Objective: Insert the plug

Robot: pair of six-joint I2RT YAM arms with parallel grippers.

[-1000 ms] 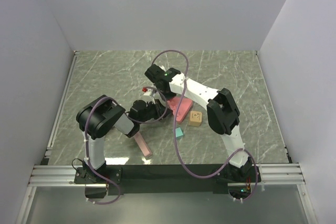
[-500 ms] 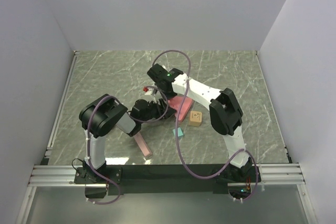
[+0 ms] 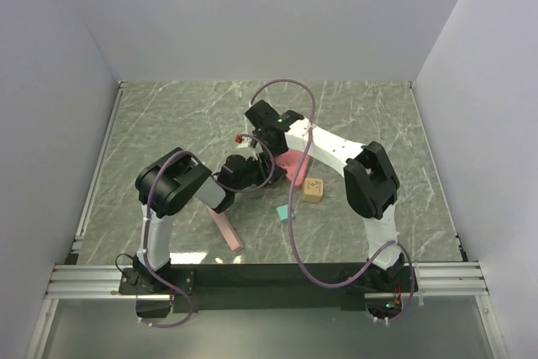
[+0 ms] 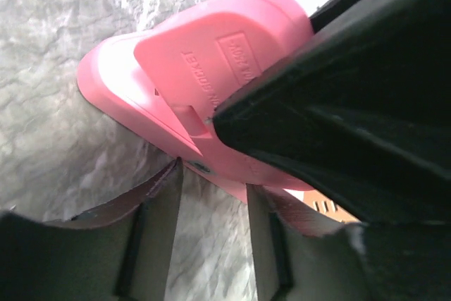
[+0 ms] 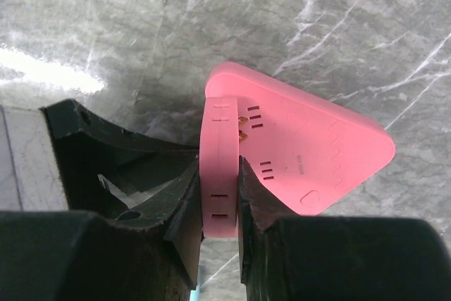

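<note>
Where the plug [image 5: 218, 139] sits: edge-on between the right gripper's fingers, with its brass prongs just beside the nearest slots in the socket's top face. Whether the prongs have entered the slots cannot be told.
Socket [image 5: 310, 149]: pink rounded triangle lying flat on the marble table [image 3: 168, 124].
Right gripper [image 5: 220, 174]: clamped on the plug, above the socket's far left corner.
Left gripper [image 4: 213, 181]: fingers a narrow gap apart, tips at the socket's rim. Only table shows between them.
Wooden block [image 3: 313, 191]: just beside the socket, on its near right.
Teal block [image 3: 284, 213]: near the socket, toward the arm bases.
Pink bar [image 3: 227, 230]: well apart from the socket, to its near left.
</note>
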